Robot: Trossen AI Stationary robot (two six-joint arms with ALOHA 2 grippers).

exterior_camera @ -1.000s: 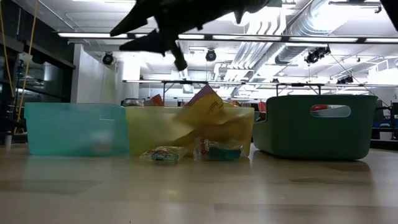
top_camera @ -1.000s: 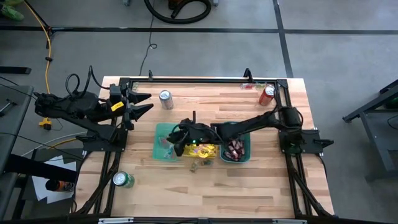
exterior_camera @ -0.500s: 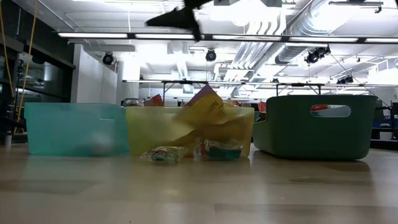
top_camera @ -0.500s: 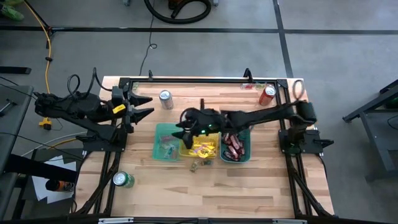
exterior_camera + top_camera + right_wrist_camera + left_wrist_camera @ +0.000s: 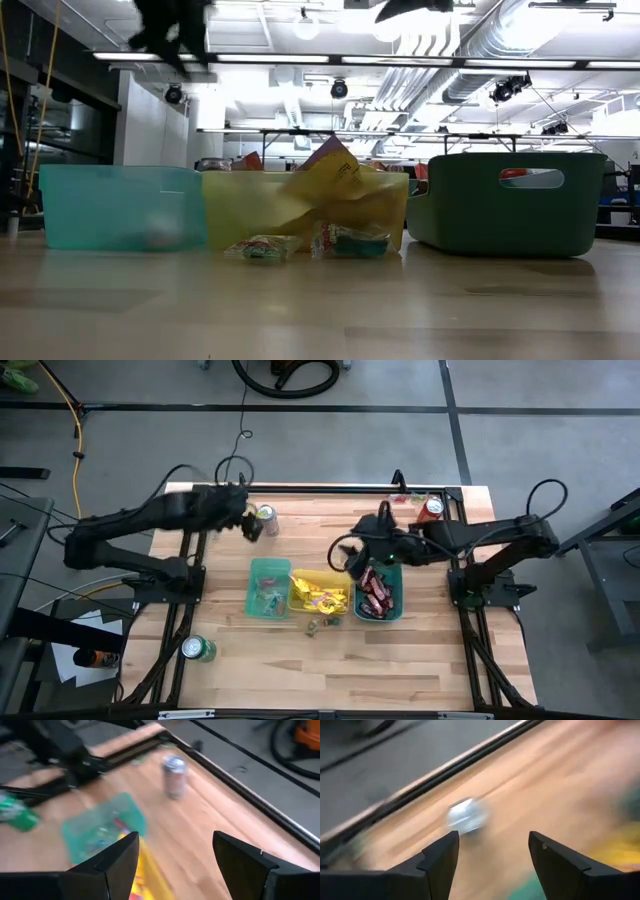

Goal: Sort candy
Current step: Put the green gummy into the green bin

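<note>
The right claw [image 5: 352, 556] is held partly open and empty above the green bin [image 5: 398, 605]; the left claw [image 5: 247, 526], also open, is beside the silver can [image 5: 266, 518]. Candy [image 5: 318, 624] is seen on the surface before the yellow bin [image 5: 296, 577].

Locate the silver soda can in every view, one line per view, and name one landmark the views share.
High view: silver soda can stands near the table's far edge, beside the left gripper.
Low view: not visible.
Left wrist view: blurred, ahead between the fingers.
Right wrist view: upright on the wood beyond the teal bin.
Shared landmark: the teal bin.
</note>
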